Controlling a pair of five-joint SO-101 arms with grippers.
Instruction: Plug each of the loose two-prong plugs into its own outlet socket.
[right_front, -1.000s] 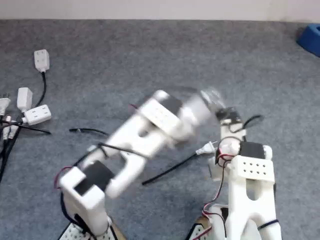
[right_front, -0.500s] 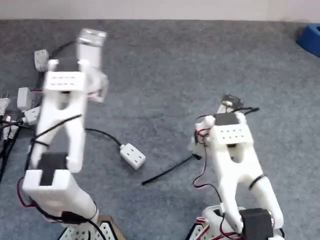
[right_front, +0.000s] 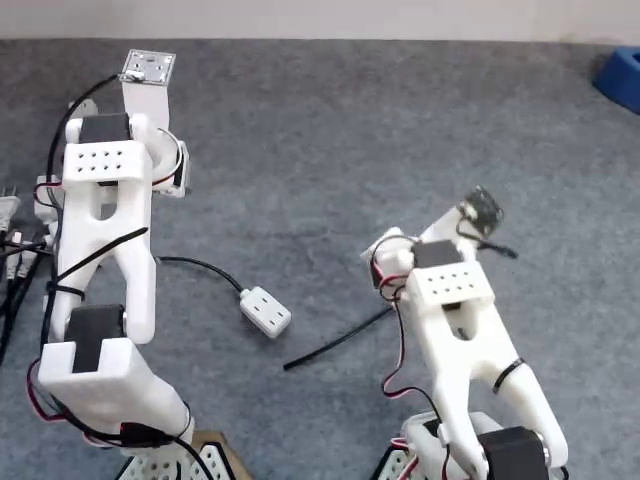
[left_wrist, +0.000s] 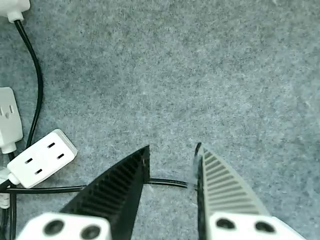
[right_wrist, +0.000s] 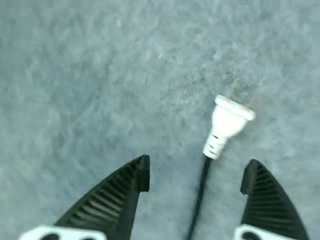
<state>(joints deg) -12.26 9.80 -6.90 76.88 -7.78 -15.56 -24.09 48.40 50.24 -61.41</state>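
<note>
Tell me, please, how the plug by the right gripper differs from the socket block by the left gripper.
The plug is tapered with two bare prongs; the socket block is boxy with two pairs of slots. The plug lies in line with the open right gripper; the socket block lies off to the side of the left gripper. Both are white, on grey carpet.

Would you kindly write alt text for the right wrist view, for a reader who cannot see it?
A white two-prong plug lies on grey carpet ahead of the right arm's open tool, prongs pointing away. Its black cord runs back between the dark fingers.
</note>
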